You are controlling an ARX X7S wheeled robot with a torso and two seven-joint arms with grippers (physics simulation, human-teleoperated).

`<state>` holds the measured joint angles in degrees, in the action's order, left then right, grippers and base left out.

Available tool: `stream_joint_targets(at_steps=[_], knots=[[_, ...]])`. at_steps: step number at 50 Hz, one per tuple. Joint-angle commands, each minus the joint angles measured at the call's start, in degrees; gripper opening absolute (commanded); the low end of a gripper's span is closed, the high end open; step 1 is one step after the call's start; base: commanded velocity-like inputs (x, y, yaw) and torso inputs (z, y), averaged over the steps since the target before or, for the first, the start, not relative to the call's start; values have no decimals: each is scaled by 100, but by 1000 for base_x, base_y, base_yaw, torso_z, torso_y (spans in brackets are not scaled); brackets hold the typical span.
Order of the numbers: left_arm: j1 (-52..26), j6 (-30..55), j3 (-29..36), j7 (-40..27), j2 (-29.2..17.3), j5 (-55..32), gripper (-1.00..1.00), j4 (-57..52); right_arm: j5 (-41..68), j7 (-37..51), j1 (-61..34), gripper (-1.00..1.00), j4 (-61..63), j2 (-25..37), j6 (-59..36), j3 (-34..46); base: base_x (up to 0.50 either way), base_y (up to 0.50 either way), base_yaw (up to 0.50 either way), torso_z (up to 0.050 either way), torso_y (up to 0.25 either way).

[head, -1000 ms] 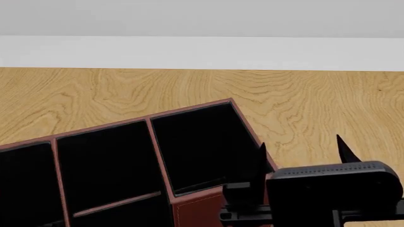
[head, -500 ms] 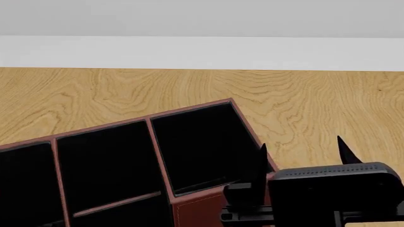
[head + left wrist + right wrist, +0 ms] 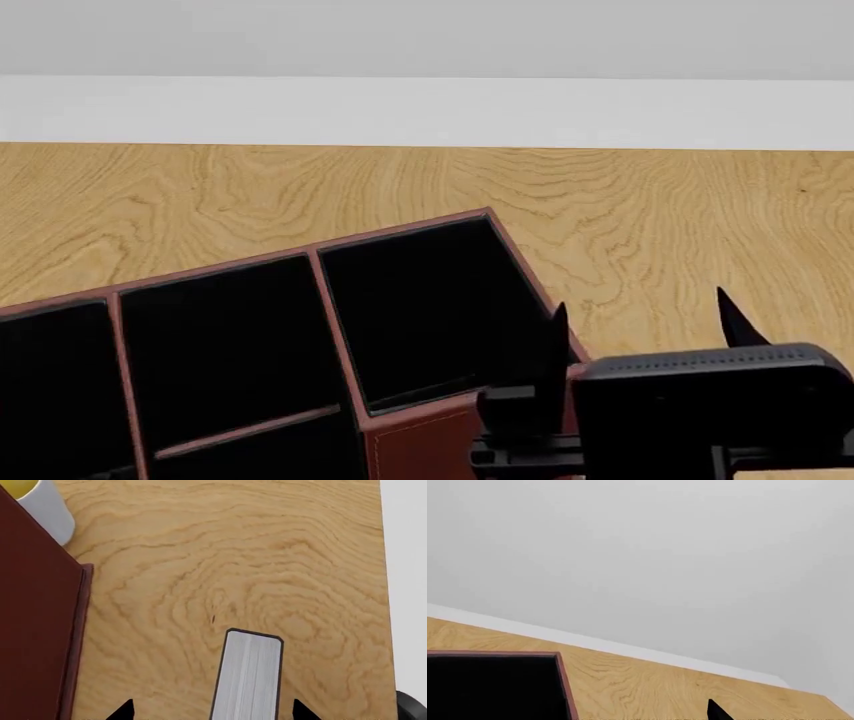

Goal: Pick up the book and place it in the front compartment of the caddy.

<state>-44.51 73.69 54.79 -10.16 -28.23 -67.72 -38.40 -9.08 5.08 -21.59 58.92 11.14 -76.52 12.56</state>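
The book (image 3: 248, 675) shows its white page edges, framed by thin black covers, on the wooden table. It sits between the two fingertips of my left gripper (image 3: 211, 711), which is open with a gap of bare wood on either side. The dark red caddy (image 3: 400, 232), black inside and split by thin red dividers, fills the lower left of the head view. Its outer wall (image 3: 33, 630) appears in the left wrist view. My right gripper (image 3: 643, 312) hovers open beside the caddy's right end with nothing in it. One right fingertip (image 3: 718, 711) shows in the right wrist view.
A white mug with a yellow inside (image 3: 47, 502) stands just past the caddy's wall. The wooden table (image 3: 641, 200) runs back to a white wall, and its near edge (image 3: 383, 580) lies close to the book.
In the head view the right gripper has drifted slightly down and to the right. The caddy has not moved.
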Motion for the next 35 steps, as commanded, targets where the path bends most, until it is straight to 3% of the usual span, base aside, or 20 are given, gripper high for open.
stream_joint_targets(at_steps=[1, 18, 19, 35], knots=[[94, -162, 279, 197, 3, 317, 100, 172, -52, -40, 123, 100, -43, -26, 137, -50, 0, 0, 0, 0, 0], [150, -241, 665, 311, 77, 620, 100, 366, -38, -62, 309, 100, -126, -49, 375, -163, 1, 0, 0, 0, 0], [130, -187, 656, 250, 81, 609, -100, 381, -34, -64, 315, 100, -132, -53, 386, -167, 0, 0, 0, 0, 0], [-62, 438, 256, -611, -206, -182, -100, -180, -26, -54, 290, 100, -134, -56, 360, -129, 0, 0, 0, 0, 0]])
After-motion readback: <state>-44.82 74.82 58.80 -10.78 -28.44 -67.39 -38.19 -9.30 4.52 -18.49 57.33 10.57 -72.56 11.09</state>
